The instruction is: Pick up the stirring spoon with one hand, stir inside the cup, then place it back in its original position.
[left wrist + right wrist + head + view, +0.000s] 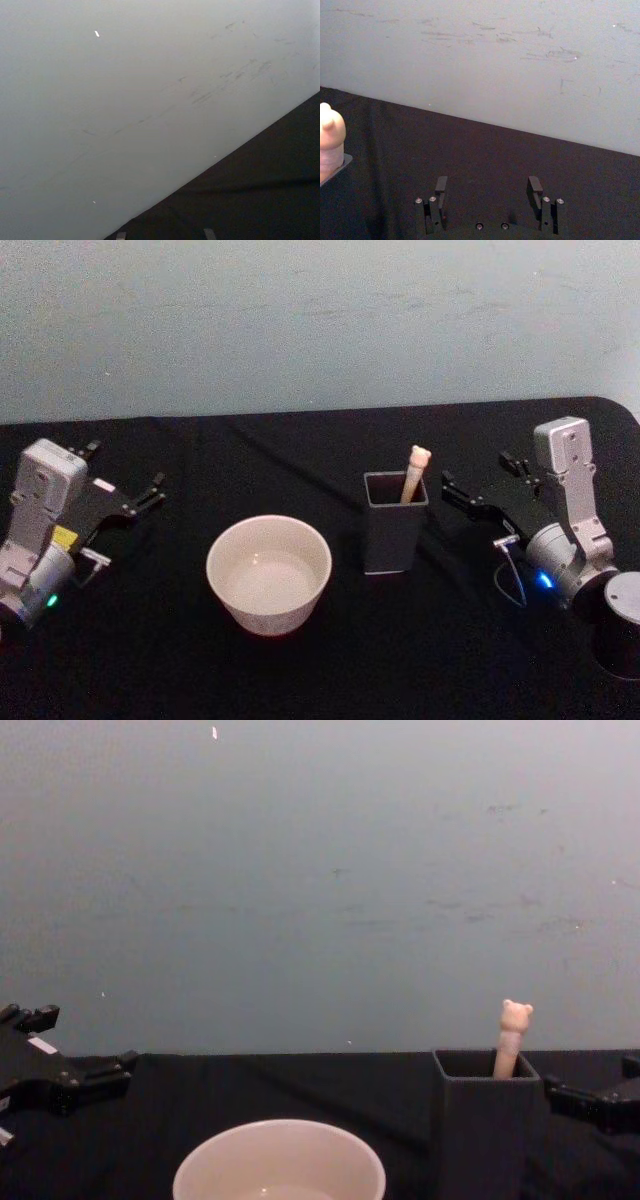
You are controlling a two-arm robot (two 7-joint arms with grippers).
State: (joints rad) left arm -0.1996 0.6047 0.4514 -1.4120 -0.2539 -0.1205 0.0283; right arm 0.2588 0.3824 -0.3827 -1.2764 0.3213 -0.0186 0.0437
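The spoon [414, 473] stands in the dark holder [394, 524], its bear-head handle sticking up above the rim and leaning toward the holder's back right corner; the bowl end is hidden inside. In the chest view the bear head [515, 1016] rises above the holder [485, 1130], on its right side. The cup [269, 573] sits on the black table [300, 450], to the left of the holder and a little nearer the robot, apart from it. Its pale inside shows.

The right gripper [484, 489] hovers just right of the holder, its fingers spread wide and holding nothing, pointing toward the holder. From its wrist camera the two black fingers [441, 186] stand well apart, with the bear head [330, 135] to one side.

The left gripper [124, 480] is well left of the cup, over the table's left edge, fingers spread apart and holding nothing.
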